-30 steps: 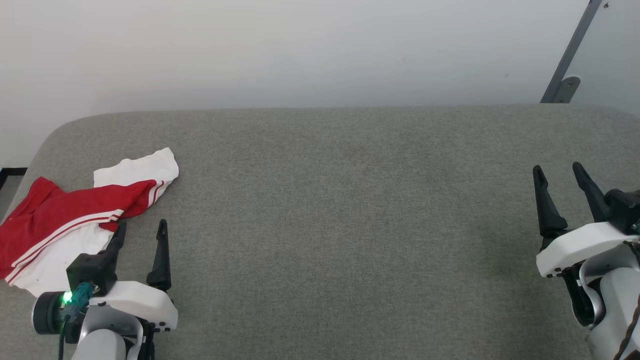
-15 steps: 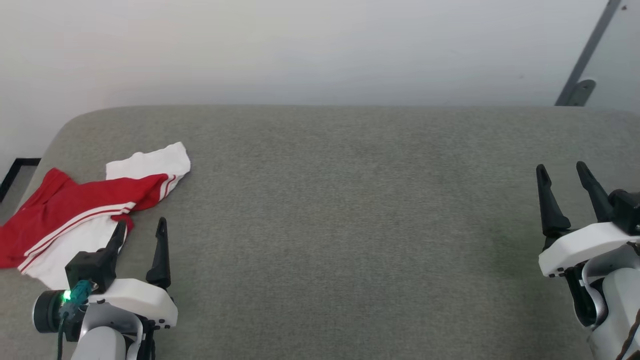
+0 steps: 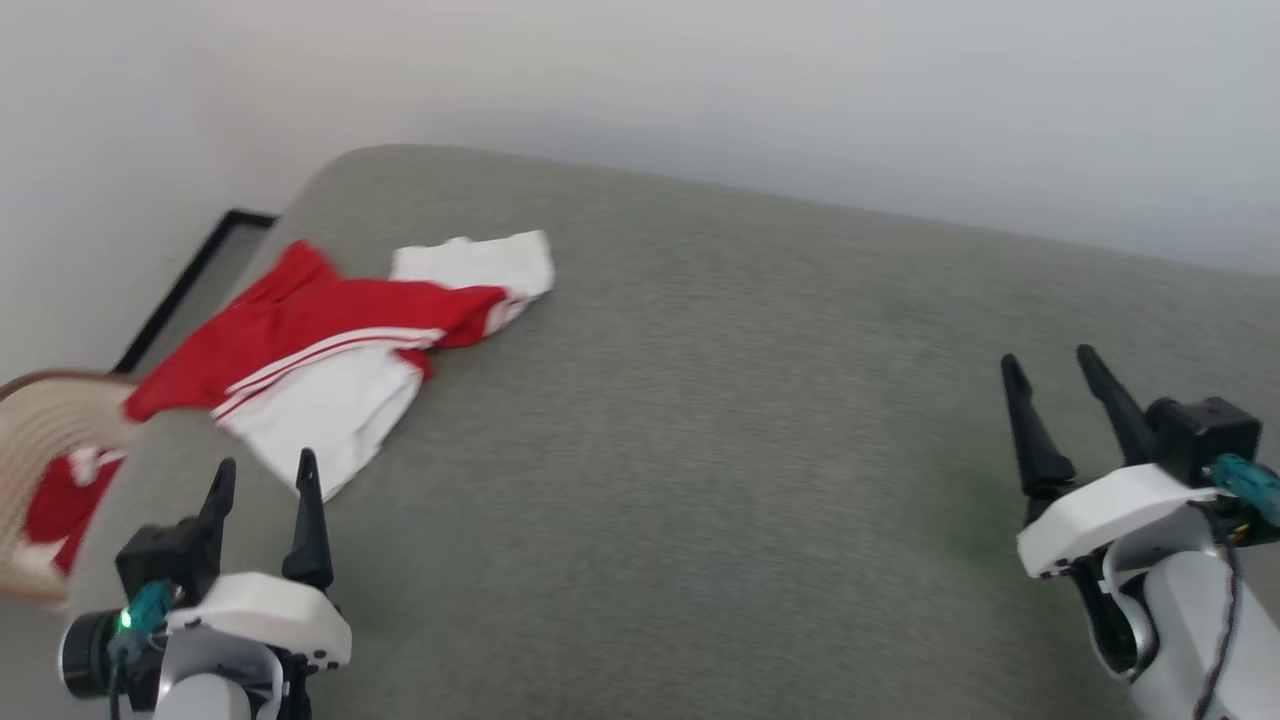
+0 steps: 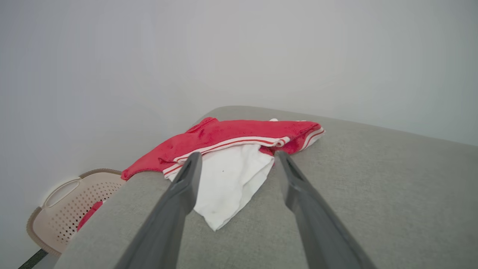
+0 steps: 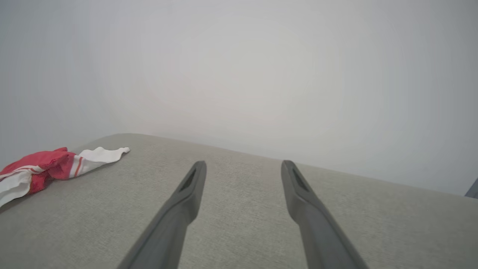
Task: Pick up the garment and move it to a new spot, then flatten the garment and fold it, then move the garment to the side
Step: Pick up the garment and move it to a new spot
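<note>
The garment (image 3: 330, 335), red with white parts and thin stripe bands, lies crumpled at the left end of the grey padded table (image 3: 700, 450). My left gripper (image 3: 263, 475) stands open just short of its white near corner, nothing between the fingers. In the left wrist view the garment (image 4: 231, 149) lies ahead of the open left gripper (image 4: 236, 157), apart from it. At the right of the table my right gripper (image 3: 1050, 362) is open and empty. The right wrist view has the garment (image 5: 44, 166) far off to the left of the open right gripper (image 5: 242, 164).
A beige perforated basket (image 3: 40, 450) with red cloth inside stands on the floor beyond the table's left edge; in the left wrist view the basket (image 4: 71, 203) is at lower left. A pale wall runs behind the table. Bare grey surface lies between the two grippers.
The head camera has swung to the left, so the whole picture shifted and the basket came into view. The garment lies as before and both grippers stay open.
</note>
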You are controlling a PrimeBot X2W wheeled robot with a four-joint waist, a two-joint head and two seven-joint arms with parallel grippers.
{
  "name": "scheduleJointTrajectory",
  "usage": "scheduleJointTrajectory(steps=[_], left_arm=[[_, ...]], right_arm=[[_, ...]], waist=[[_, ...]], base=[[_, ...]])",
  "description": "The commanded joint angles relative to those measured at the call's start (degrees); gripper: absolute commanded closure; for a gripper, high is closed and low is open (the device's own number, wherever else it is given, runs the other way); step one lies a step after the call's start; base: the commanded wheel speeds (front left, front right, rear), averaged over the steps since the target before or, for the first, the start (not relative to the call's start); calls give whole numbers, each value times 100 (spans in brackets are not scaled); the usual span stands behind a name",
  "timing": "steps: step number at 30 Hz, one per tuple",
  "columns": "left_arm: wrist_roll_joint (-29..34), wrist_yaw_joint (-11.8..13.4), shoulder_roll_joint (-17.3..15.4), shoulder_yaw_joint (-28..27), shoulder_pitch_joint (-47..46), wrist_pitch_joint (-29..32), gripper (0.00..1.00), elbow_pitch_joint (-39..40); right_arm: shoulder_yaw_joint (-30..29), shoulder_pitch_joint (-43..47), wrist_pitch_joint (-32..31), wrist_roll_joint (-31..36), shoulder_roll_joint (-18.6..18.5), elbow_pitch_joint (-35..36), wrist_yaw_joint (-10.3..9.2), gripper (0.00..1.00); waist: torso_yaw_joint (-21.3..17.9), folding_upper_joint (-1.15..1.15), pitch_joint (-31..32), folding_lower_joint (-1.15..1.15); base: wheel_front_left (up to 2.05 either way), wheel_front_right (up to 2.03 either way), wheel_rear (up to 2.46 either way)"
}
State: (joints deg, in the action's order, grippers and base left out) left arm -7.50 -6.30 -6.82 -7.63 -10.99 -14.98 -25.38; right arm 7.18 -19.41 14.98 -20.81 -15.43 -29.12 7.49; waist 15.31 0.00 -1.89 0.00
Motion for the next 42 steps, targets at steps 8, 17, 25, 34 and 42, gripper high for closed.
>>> scheduleJointTrajectory(steps=[8,17,25,34,42], left_arm=[[43,97,187,-168,261,-31,0,158],[-196,332,357,-642,695,-31,0,752],[-496,438,389,-655,990,-31,0,1083],[-188,-31,261,401,-188,-31,0,263],[-1056,-122,-417,1349,-2243,486,0,-1169]], right_arm=[[179,-70,27,-176,239,-14,0,0],[1126,-795,27,-264,400,-333,-1,0],[1659,-1156,26,-461,413,-583,-1,0],[1135,-844,27,-416,96,-467,-1,0],[906,-970,26,-226,-26,-220,-1,0]], waist=[[1347,0,-22,0],[1624,0,-309,0],[1638,0,-371,0],[1514,0,-550,0],[536,0,-1422,0]], base=[[0,0,0],[0,0,0],[0,0,0],[0,0,0],[0,0,0]])
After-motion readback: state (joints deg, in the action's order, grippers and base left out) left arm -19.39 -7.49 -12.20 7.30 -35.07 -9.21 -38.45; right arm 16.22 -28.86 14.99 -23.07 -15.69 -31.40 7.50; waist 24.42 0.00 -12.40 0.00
